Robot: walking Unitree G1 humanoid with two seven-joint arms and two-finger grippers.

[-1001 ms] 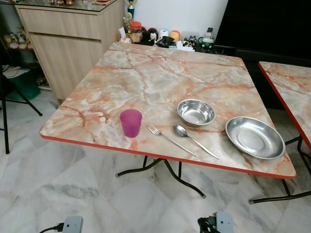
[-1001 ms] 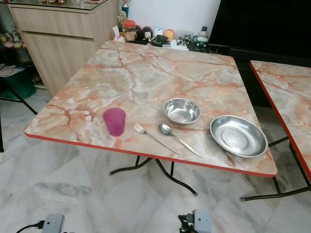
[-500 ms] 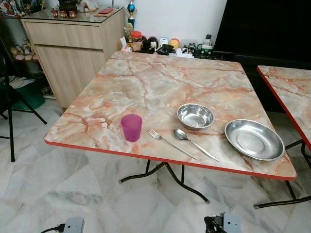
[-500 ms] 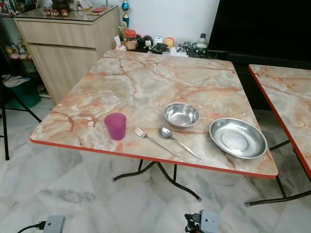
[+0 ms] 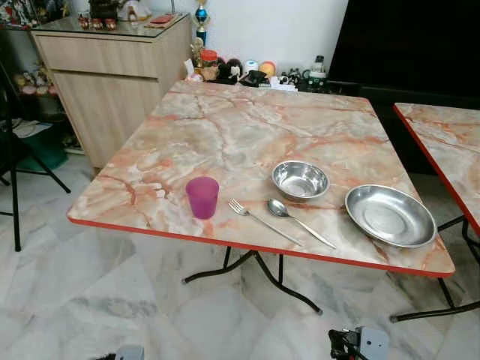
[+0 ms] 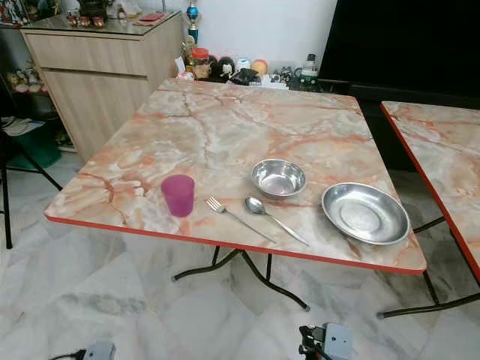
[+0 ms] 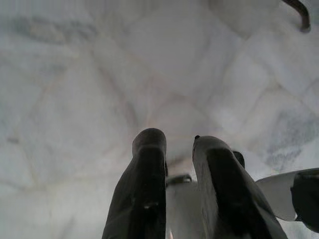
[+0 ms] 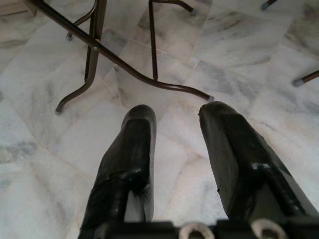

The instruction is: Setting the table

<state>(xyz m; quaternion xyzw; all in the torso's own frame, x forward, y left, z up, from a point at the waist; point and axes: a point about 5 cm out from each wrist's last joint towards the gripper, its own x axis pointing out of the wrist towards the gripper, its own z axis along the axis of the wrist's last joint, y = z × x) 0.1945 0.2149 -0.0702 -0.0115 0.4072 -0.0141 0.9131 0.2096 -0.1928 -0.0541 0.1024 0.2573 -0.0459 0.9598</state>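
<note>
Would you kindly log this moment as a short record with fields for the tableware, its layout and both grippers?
surface: marble-pattern table
tableware: purple cup, fork, spoon, small steel bowl, wide steel dish
layout: cup, fork, spoon, dish in a row along the near edge, left to right; bowl just behind the spoon
left gripper: open, low over the floor, holding nothing
right gripper: open, low over the floor, holding nothing

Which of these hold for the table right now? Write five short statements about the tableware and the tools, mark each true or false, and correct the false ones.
1. The purple cup stands upright. True.
2. The spoon lies inside the small bowl. False: it lies on the table beside the fork.
3. The wide plate holds food. False: empty.
4. The right tool is open above the floor. True.
5. The left tool holds the fork. False: holds nothing.
</note>
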